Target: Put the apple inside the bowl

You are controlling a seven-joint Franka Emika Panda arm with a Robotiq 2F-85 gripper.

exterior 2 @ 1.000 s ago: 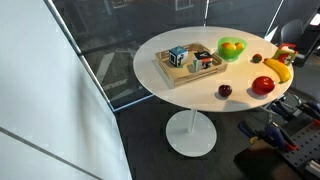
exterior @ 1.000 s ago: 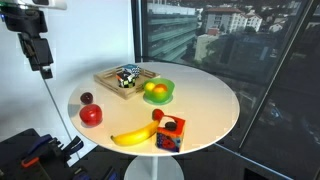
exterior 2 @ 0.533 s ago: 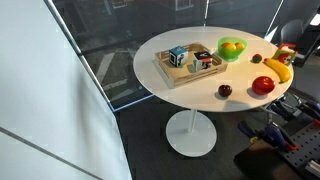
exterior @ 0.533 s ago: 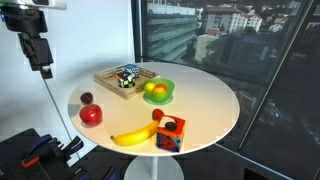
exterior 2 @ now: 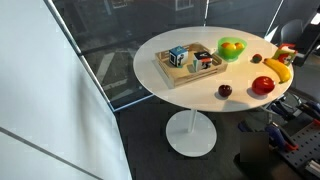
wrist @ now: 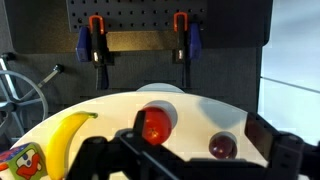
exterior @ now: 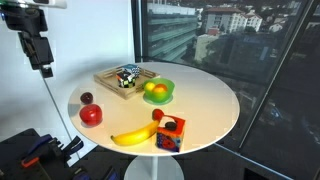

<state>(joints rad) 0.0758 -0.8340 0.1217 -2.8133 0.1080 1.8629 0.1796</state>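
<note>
The red apple (exterior: 91, 115) lies near the edge of the round white table, also in the other exterior view (exterior 2: 263, 85) and in the wrist view (wrist: 155, 125). The green bowl (exterior: 160, 98) stands near the table's middle, beside the wooden tray, and holds yellow-orange fruits; it also shows in an exterior view (exterior 2: 232, 48). My gripper (exterior: 46, 68) hangs high above the floor, off the table on the apple's side, well apart from it. In the wrist view the gripper (wrist: 182, 152) is open and empty, with the apple between its fingers in the distance.
A small maroon ball (exterior: 86, 98) lies next to the apple. A banana (exterior: 135, 136) and a colourful cube (exterior: 170, 133) lie at the table's edge. A wooden tray (exterior: 108, 80) holds small blocks. Glass walls stand behind the table (exterior: 205, 105).
</note>
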